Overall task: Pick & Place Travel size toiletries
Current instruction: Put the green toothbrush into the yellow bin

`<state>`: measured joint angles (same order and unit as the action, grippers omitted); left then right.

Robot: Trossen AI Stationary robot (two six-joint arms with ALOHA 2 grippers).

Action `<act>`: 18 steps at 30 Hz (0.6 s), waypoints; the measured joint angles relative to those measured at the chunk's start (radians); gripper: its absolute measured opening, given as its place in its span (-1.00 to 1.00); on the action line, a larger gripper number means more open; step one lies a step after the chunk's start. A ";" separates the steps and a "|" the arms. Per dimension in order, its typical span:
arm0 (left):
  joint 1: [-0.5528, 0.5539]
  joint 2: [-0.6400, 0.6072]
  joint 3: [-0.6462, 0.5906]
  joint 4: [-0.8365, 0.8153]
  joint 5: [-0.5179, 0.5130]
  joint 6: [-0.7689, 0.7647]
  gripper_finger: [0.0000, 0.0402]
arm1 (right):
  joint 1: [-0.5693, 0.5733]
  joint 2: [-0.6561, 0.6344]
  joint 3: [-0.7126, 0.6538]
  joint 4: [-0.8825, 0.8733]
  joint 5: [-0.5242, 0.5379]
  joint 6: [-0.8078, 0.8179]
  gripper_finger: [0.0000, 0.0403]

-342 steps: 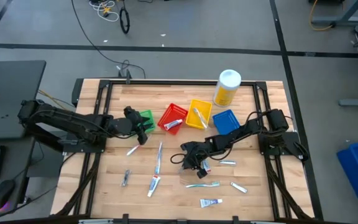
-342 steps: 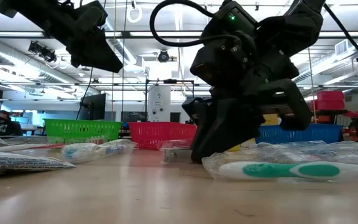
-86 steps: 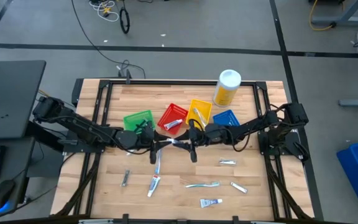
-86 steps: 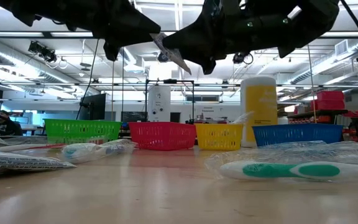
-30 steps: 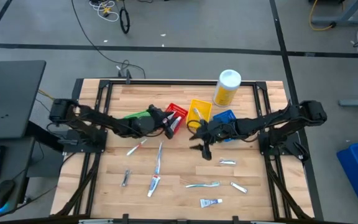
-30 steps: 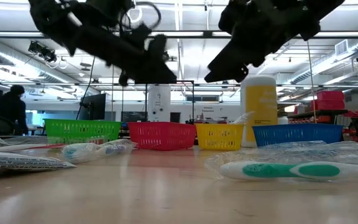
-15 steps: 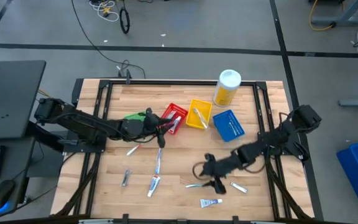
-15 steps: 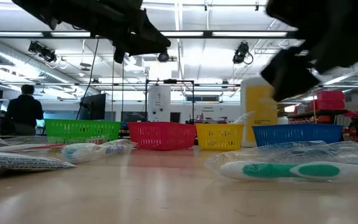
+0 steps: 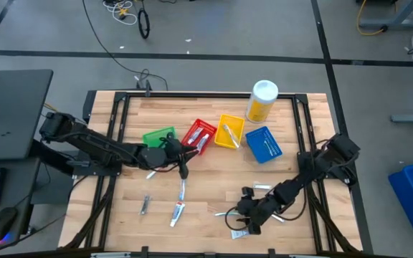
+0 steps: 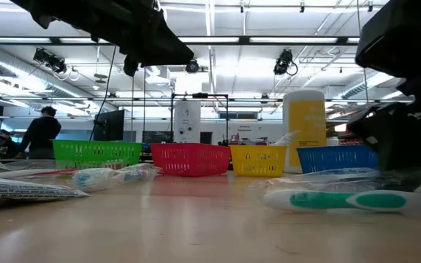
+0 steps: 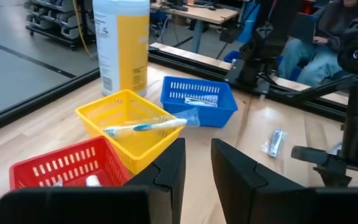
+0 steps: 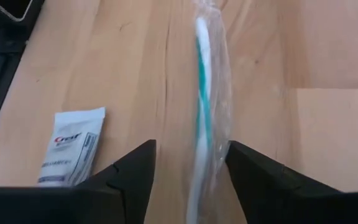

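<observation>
Evidently the right gripper (image 12: 188, 168) stood open and empty astride the green-and-white plastic-wrapped toothbrush (image 12: 204, 112) at the high view's lower centre, where its slippery wrap risked a slipped pinch, while the left gripper (image 11: 196, 165), narrowly parted and empty, waited near the red bin (image 9: 200, 134).

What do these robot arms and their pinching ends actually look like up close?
Both arms are black and jointed. The left gripper ends in two flat, matte black, blocky fingers. The right gripper has the same dark angular pair. A black cable loops beside the right arm. No markings show.
</observation>
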<state>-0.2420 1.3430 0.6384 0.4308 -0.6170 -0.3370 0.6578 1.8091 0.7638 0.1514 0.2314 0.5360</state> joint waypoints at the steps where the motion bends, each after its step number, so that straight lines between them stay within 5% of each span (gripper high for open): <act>1: 0.000 0.000 0.000 -0.001 -0.001 0.000 -0.59 | -0.001 0.000 0.002 -0.001 -0.002 0.002 0.02; 13: 0.001 0.000 0.000 0.000 0.000 0.000 -0.59 | -0.027 0.003 0.000 -0.012 -0.023 0.006 -0.65; 18: 0.001 0.000 0.000 0.000 0.000 0.000 -0.59 | -0.043 -0.007 -0.001 -0.013 -0.034 -0.020 -0.77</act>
<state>-0.2413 1.3430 0.6384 0.4305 -0.6171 -0.3370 0.6152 1.8024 0.7632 0.1385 0.1976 0.5164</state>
